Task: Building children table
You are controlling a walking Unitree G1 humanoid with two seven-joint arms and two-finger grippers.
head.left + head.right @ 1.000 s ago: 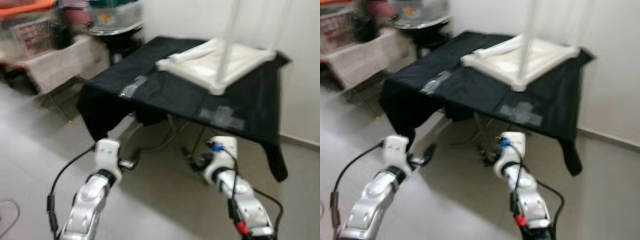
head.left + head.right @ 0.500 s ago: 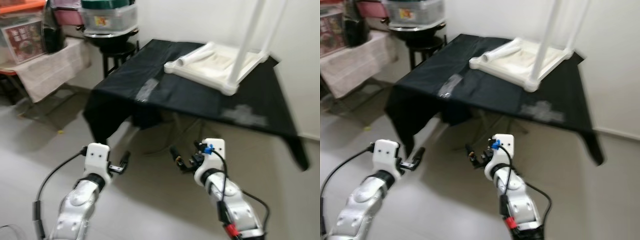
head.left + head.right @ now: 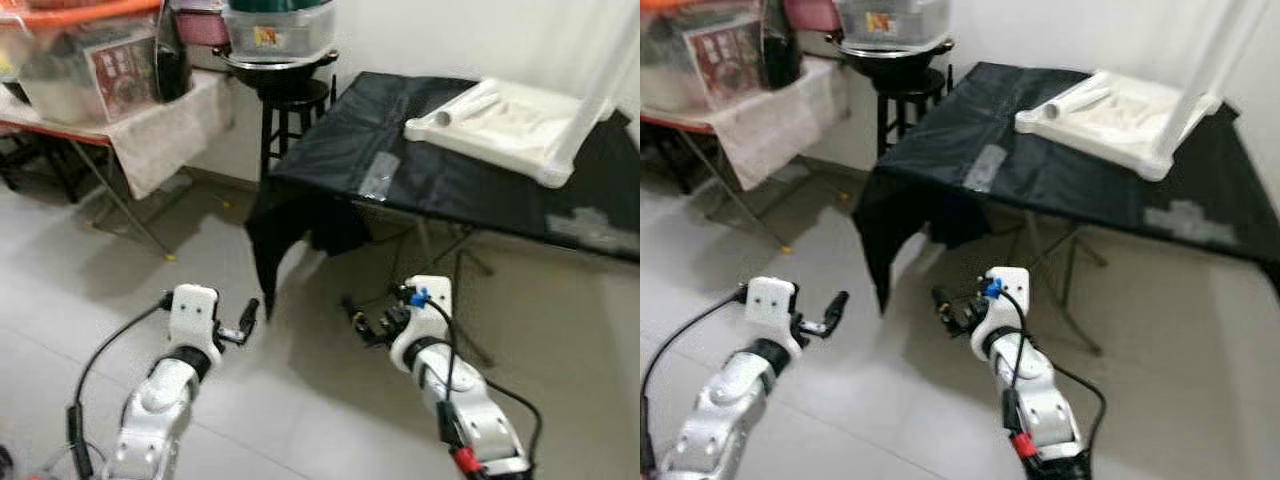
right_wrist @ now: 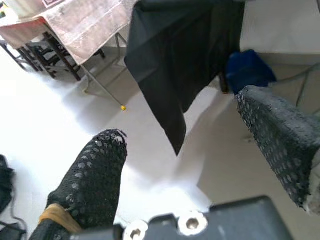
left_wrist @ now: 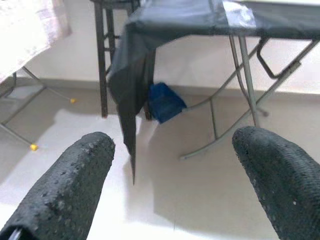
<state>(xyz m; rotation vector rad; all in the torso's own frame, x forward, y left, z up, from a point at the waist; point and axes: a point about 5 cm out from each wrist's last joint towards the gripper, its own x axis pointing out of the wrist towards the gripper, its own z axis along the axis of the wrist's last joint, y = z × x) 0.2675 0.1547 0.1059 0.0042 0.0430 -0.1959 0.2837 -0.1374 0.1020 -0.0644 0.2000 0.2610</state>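
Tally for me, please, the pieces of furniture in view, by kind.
Folding table under black cloth: 1
White children table, upside down on it: 1
Black stool: 1
Side table with pale cloth: 1
Total: 4

Two silver arms are ending in white boxy wrist blocks, black cables looping along each; the left gripper [image 3: 248,316] and right gripper [image 3: 358,318] are showing black fingers with pebbled pads [image 5: 75,185], a blue fitting and red tag marking the right arm
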